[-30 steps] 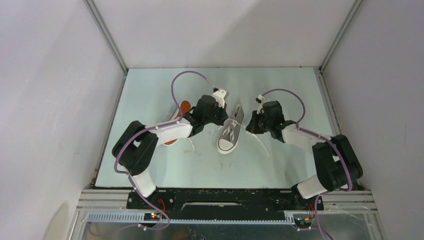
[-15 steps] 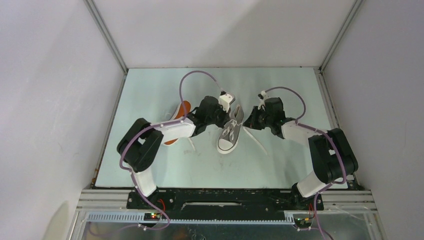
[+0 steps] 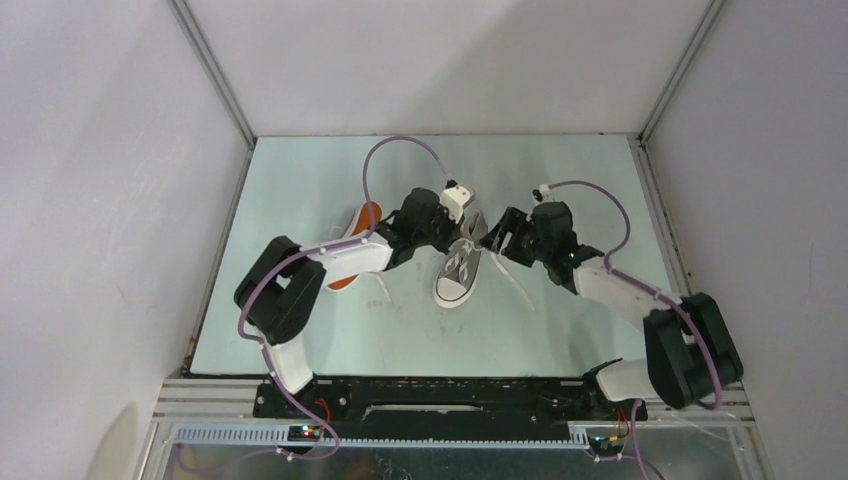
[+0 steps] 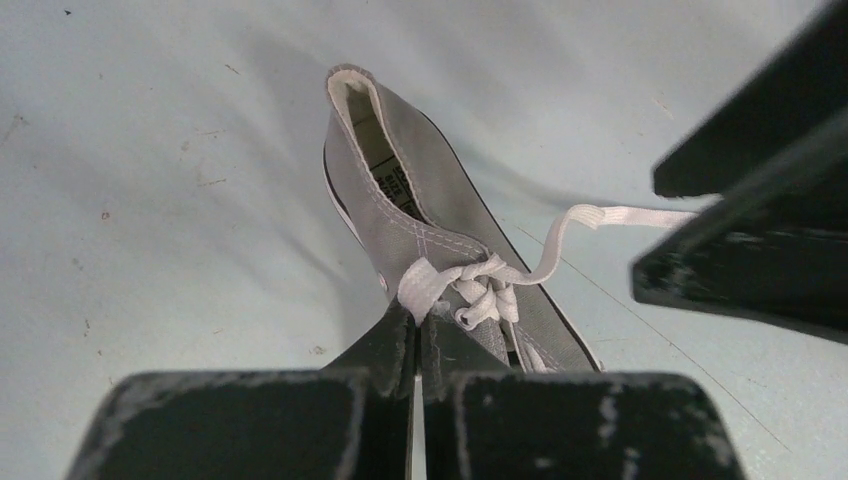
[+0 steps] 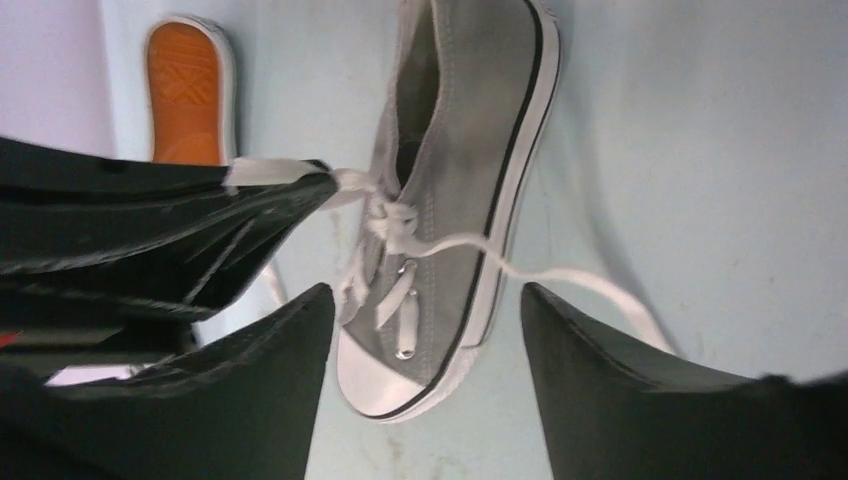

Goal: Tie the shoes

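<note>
Grey shoe (image 5: 470,130) — matt canvas cloth, smooth white rubber toe cap; flat woven cloth laces (image 4: 620,213). 2nd shoe's orange sole (image 5: 185,85) — ribbed rubber. Matt table (image 3: 300,180).

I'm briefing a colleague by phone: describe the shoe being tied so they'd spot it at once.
On the pale green table, look at its middle. The small grey canvas sneaker stands upright there, white toe cap toward the near edge, its white lace pinched in the left gripper. The other sneaker, further left, lies tipped, orange sole showing.
</note>
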Robot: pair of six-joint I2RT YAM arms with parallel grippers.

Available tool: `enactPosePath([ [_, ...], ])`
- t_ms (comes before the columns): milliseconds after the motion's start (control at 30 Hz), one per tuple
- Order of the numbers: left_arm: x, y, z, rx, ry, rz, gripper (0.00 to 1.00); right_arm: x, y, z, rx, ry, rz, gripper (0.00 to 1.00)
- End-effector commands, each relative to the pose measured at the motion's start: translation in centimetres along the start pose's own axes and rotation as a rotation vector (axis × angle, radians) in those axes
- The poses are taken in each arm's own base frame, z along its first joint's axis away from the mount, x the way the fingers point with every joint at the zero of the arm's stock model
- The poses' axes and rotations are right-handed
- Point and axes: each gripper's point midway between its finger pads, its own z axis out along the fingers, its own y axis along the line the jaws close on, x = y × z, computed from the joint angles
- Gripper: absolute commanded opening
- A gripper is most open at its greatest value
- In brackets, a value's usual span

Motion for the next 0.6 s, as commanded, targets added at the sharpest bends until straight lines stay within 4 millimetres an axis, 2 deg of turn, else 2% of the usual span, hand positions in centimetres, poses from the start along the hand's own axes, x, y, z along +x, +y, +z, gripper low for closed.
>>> enactPosePath([
  [0, -2.2, -0.5, -0.8, -0.004, -0.094, 0.037, 0.00, -0.5, 1.3, -2.0, -0.006, -0.135, 0.345, 0.75],
  [33, -2.0, -0.5, -0.9, -0.003, -0.097, 0.030, 0.00, 0.5, 1.5, -2.0, -0.005, -0.129, 0.382, 0.81],
  [67, -2.1, -0.6, -0.9, -0.002, -0.106, 0.030, 0.00, -0.1, 2.3, -2.4, -0.027, -0.164, 0.464, 0.82],
  [100, -2.1, -0.6, -1.0, -0.002, -0.108, 0.030, 0.00, 0.6, 2.8, -2.4, -0.033, -0.163, 0.498, 0.83],
  [167, -1.9, -0.6, -1.0, -0.001, -0.105, 0.033, 0.00, 1.2, 3.0, -2.2, -0.015, -0.177, 0.637, 0.84],
  [200, -1.9, -0.6, -1.0, -0.002, -0.106, 0.034, 0.00, 0.8, 3.8, -2.1, -0.058, -0.193, 0.706, 0.83],
  [233, -1.6, -0.6, -1.0, -0.002, -0.102, 0.038, 0.00, 1.3, 3.3, -1.9, -0.064, -0.194, 0.736, 0.81],
  [267, -1.5, -0.6, -1.1, -0.003, -0.101, 0.039, 0.00, 0.6, 4.2, -1.8, -0.123, -0.219, 0.789, 0.80],
  [400, -1.5, -0.5, -1.4, -0.006, -0.102, 0.054, 0.00, 0.5, 3.5, -0.8, -0.141, -0.244, 0.873, 0.77],
  [567, -1.2, -0.3, -1.4, -0.016, -0.097, 0.060, 0.00, -0.3, 1.6, 0.6, -0.141, -0.278, 0.951, 0.74],
])
